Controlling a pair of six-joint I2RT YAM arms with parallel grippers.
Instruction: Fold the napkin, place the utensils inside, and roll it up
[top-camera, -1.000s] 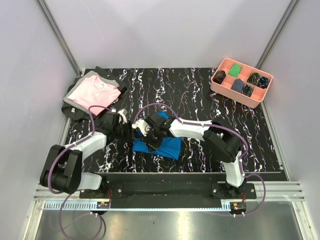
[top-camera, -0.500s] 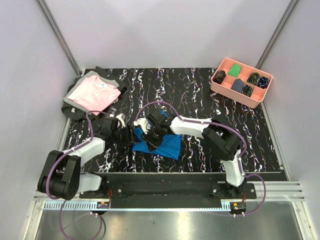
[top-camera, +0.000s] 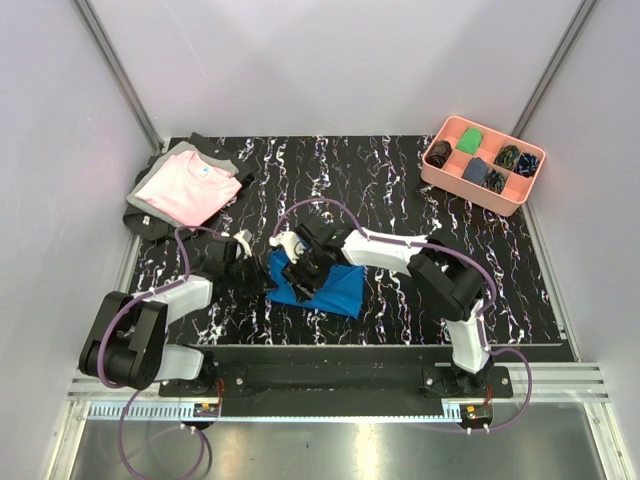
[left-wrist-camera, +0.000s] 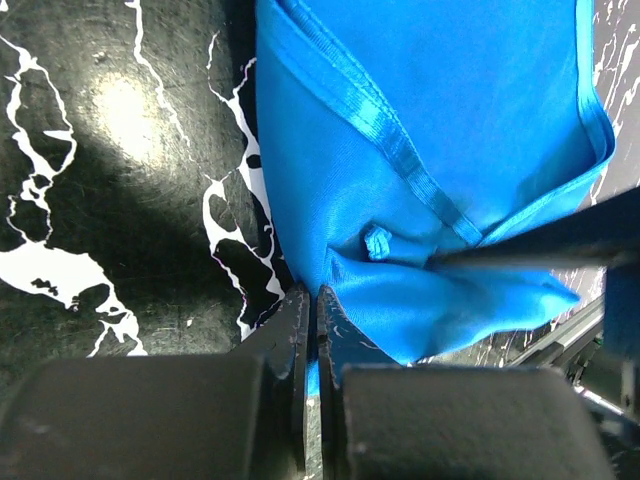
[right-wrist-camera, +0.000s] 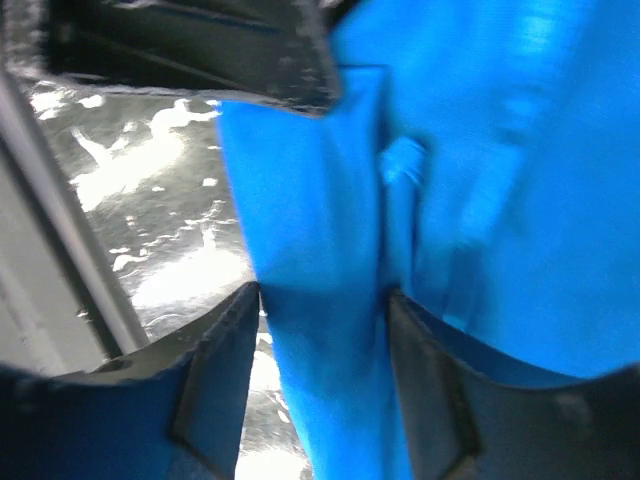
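Top view: tray (top-camera: 465, 193) at the far right is holding a green bundle (top-camera: 469, 139) and dark bundles (top-camera: 517, 158) in separate compartments. Shirt (top-camera: 188, 186) is lying far left. Napkin (top-camera: 330, 290) is lying bunched on the surface (top-camera: 400, 180), near centre, with left gripper (top-camera: 262, 277) and right gripper (top-camera: 300, 272) meeting at its left end.

Left wrist: left gripper (left-wrist-camera: 311, 340) is pinching the napkin (left-wrist-camera: 450, 140) edge, jaws pressed together.

Right wrist: right gripper (right-wrist-camera: 325, 360) is opening around a napkin (right-wrist-camera: 480, 200) fold, jaws partly open, both fingers (right-wrist-camera: 220, 370) touching cloth.

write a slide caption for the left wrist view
Left gripper pinching the edge of the blue napkin on the marbled table.
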